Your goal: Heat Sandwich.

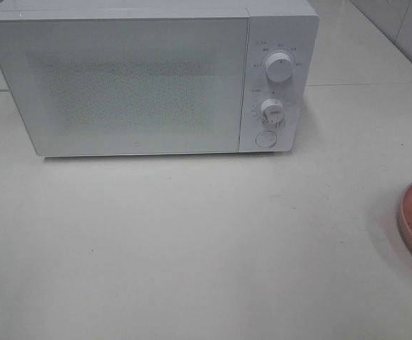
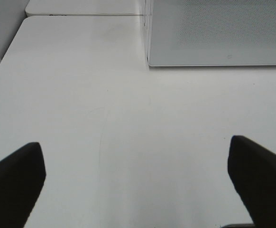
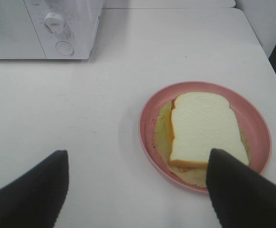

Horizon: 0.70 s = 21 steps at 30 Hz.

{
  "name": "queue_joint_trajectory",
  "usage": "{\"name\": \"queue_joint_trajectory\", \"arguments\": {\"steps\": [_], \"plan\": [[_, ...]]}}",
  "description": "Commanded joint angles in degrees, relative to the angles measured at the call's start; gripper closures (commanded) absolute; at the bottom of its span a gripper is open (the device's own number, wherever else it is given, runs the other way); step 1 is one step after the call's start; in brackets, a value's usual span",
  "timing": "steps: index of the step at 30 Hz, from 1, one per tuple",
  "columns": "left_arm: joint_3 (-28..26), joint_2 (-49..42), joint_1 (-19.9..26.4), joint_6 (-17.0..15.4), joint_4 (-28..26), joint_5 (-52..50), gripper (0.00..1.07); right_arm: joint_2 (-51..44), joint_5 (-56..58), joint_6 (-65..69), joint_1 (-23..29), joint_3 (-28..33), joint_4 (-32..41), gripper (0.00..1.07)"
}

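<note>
Left gripper: jaws spread as wide apart as they go, 2 dark fingers at the edges of the left wrist view, nothing between them and nothing touched; only bare bench lies in the gap.

Right gripper: jaws wide apart, holding nothing; 1 finger stands over bare bench, the other finger covers the near rim of the pink plate and a corner of the sandwich in the right wrist view. Whether that finger touches the plate or hangs above it cannot be told.

Sandwich: lies flat on the pink plate, just ahead of the right jaws and toward 1 finger's side rather than centred in the gap; top slice white with tan crust, yellow filling showing along its edge.

Pink plate, high view: only a sliver of rim at the right edge, with a bit of yellow on it.

Microwave: white, door shut, well ahead of both pairs of jaws; 2 knobs and 1 round button on its panel. Its door corner sits ahead of the left jaws, its panel ahead of the right jaws.

Neither arm shows in the high view.
</note>
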Motion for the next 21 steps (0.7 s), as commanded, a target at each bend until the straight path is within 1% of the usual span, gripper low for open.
{"name": "queue_joint_trajectory", "arguments": {"steps": [1,21], "plan": [[0.2,-1.6,0.1,0.1,0.0,-0.5,0.03,-1.0,-0.1,-0.3,-0.3,0.1,-0.1,0.31],[0.2,-1.6,0.1,0.1,0.0,-0.5,0.03,-1.0,-0.1,-0.3,-0.3,0.1,-0.1,0.31]]}}
